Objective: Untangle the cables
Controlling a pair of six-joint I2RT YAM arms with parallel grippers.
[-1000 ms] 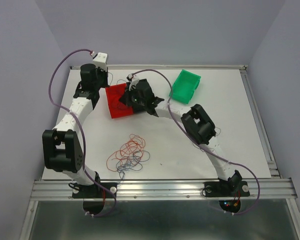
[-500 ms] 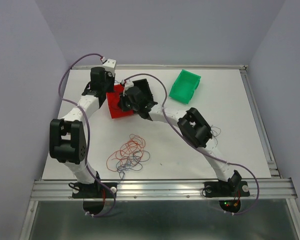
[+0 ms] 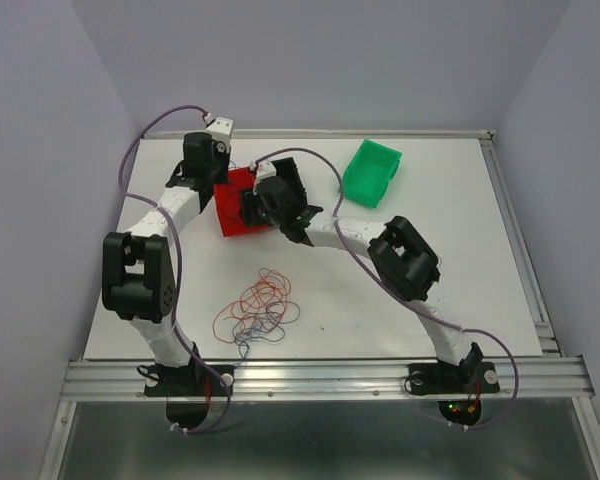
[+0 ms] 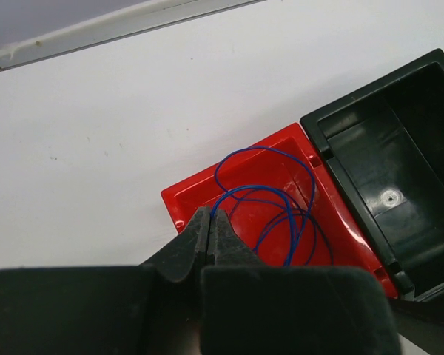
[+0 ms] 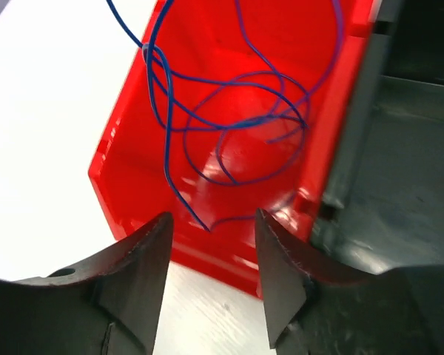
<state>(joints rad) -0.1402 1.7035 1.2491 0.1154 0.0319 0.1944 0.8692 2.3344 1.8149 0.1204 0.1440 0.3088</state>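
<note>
A single blue cable (image 4: 260, 149) lies coiled in loops inside the red bin (image 4: 185, 203). My left gripper (image 4: 211, 216) is shut on one end of it, just over the bin's corner. My right gripper (image 5: 212, 218) stands open above the opposite rim of the red bin (image 5: 133, 148); the blue cable's (image 5: 165, 133) loose end lies below the gap and touches neither finger. In the top view both grippers meet at the red bin (image 3: 232, 222), left gripper (image 3: 223, 172) behind it, right gripper (image 3: 248, 205) over it. A tangle of red, blue and black cables (image 3: 258, 308) lies on the table nearer the arms.
A black bin (image 4: 399, 185) stands against the red bin's side, mostly hidden under my right wrist in the top view. A green bin (image 3: 370, 172) sits at the back right. The white table (image 3: 460, 250) ends in a metal rail at the near edge.
My right gripper has opened and let go of the blue cable. The left arm sank lower at the red bin and is still moving slowly, staying shut.
</note>
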